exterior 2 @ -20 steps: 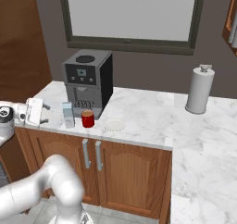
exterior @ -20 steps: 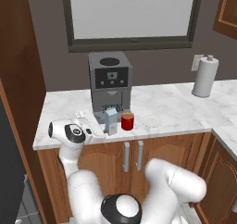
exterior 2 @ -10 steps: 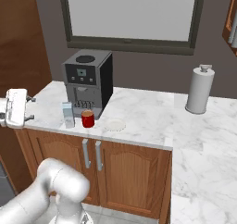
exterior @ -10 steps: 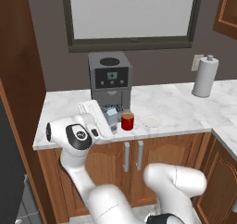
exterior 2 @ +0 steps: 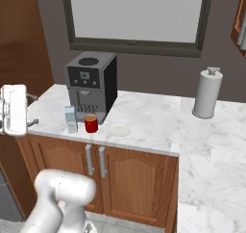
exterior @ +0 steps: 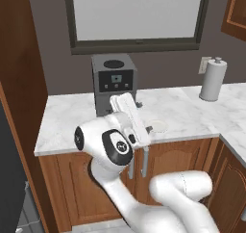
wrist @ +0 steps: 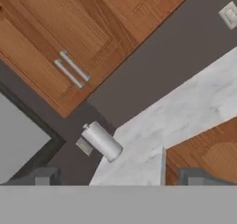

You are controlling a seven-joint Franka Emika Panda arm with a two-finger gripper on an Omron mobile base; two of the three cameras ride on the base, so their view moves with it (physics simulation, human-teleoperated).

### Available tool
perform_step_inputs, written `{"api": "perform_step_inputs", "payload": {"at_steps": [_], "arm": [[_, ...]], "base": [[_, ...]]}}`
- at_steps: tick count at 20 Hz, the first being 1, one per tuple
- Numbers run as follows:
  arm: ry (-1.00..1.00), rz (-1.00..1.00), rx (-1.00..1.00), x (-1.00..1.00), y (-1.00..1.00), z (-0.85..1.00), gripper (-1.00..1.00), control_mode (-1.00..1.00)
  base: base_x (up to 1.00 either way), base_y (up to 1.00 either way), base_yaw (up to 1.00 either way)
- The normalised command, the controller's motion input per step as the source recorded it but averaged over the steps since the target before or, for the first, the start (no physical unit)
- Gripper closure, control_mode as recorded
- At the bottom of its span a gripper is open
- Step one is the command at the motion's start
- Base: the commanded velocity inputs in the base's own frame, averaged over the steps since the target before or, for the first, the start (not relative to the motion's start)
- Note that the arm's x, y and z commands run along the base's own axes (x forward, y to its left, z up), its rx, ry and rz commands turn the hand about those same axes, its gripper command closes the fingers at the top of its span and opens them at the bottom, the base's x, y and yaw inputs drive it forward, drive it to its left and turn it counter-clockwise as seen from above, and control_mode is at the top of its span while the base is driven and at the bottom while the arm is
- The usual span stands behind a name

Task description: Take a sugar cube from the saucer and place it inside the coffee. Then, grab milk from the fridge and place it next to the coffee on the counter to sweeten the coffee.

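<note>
claw (wrist: 115, 176) open, milk (exterior 2: 70, 119) upright beside coffee (exterior 2: 91, 123)

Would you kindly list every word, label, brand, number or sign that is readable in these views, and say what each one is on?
No text can be read anywhere.
Coffee machine: a small display and button row on the front, too small and blurred to read.
Milk carton: plain face, no legible print.
Robot arm: a small pale mark on the dark joint cap, not legible.
Paper towel roll: unmarked.
</note>
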Motion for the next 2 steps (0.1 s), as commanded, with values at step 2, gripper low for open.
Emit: {"api": "perform_step_inputs", "payload": {"at_steps": [2], "arm": [[-0.08, 0.0, 0.04, -0.32, -0.65, 0.16, -1.0, -1.0]], "base": [[0.0, 0.0, 0.0]]}}
